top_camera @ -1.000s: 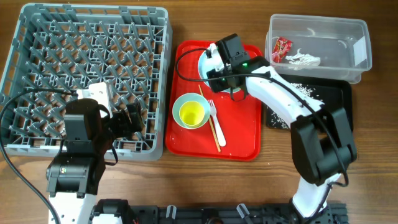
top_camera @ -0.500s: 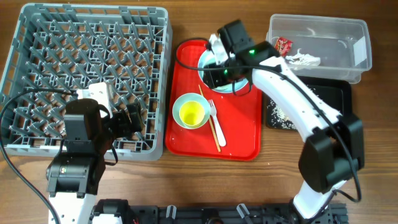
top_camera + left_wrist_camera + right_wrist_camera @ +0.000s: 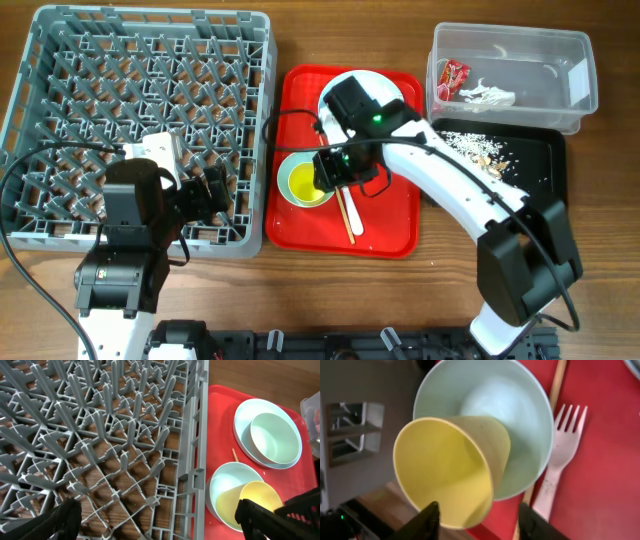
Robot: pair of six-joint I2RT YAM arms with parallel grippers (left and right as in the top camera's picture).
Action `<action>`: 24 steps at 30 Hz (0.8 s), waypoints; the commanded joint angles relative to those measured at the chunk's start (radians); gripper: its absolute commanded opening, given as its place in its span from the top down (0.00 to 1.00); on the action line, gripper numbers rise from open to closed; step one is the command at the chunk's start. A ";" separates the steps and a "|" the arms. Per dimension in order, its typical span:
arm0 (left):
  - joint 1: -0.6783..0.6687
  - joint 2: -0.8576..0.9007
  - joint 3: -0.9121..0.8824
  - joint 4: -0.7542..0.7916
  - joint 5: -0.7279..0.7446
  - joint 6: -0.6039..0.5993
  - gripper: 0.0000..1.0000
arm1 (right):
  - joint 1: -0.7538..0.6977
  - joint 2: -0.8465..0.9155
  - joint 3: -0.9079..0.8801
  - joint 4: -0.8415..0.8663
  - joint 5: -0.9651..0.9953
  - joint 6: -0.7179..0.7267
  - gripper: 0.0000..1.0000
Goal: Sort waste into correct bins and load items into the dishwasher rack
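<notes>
- Dishwasher rack [image 3: 150, 14]: stands at the left of the surface [image 3: 440, 285]; no task item sits among its pegs.
- Left hand [image 3: 157, 510]: fingers spread wide, holding nothing, over the rack's near edge.
- Red serving tray [image 3: 390, 215]: holds the white plate [image 3: 385, 85] with the pale blue bowl [image 3: 275, 437] on it, the pale green bowl [image 3: 287, 168], the white fork [image 3: 560, 455] and the chopsticks [image 3: 348, 218].
- Yellow cup [image 3: 450, 470]: lies tipped inside the pale green bowl.
- Right hand [image 3: 480, 522]: fingers apart, close over the cup, nothing clamped.
- Clear tub [image 3: 510, 32]: contains the red wrapper [image 3: 452, 77] and the white napkin [image 3: 488, 96].
- Black tray [image 3: 530, 180]: carries the scattered crumbs [image 3: 475, 148], just in front of the tub.
</notes>
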State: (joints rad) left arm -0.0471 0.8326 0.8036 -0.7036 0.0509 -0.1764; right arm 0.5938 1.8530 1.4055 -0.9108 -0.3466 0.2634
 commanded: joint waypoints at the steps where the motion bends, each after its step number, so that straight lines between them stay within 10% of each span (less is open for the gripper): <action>1: 0.004 -0.001 0.019 0.002 0.012 0.012 0.00 | 0.010 0.010 -0.030 0.037 0.039 0.087 0.61; 24: 0.003 -0.001 0.019 0.003 0.013 0.012 0.00 | -0.024 0.023 0.043 0.032 0.043 0.175 0.96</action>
State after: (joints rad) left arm -0.0475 0.8326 0.8036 -0.7040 0.0509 -0.1764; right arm 0.6003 1.9141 1.3769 -0.8433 -0.3092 0.4377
